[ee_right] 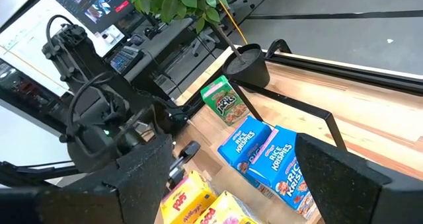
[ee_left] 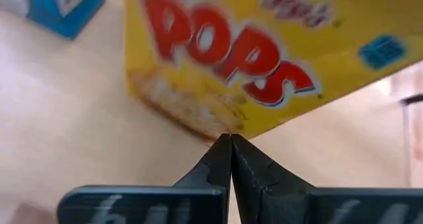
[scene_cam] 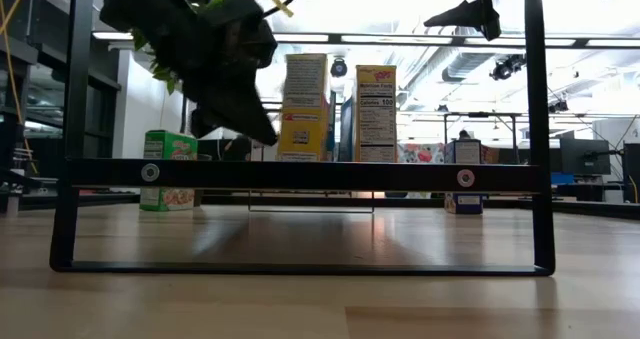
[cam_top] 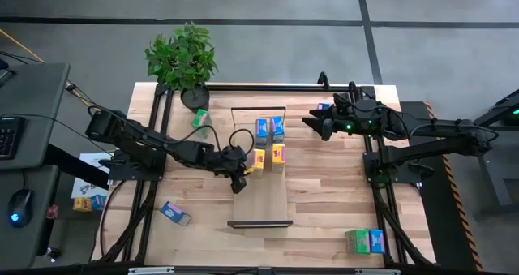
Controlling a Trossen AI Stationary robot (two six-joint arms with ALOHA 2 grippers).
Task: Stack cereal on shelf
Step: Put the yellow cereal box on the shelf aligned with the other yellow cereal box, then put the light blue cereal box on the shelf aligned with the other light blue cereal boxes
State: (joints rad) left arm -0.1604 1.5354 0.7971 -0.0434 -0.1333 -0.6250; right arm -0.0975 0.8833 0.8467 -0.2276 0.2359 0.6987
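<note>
At mid-frame in the high view, the left gripper (cam_top: 240,180) is seen with fingers clenched on nothing, their tips touching the yellow box (cam_top: 258,159) on the shelf (cam_top: 259,198). The box lies just above them. The right gripper (cam_top: 318,122), fingers released, is held farther off.

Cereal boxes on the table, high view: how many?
8. Four on the shelf: two blue, two yellow. One green by the plant, one blue front left, a green-and-blue pair front right. Others may be hidden.
</note>
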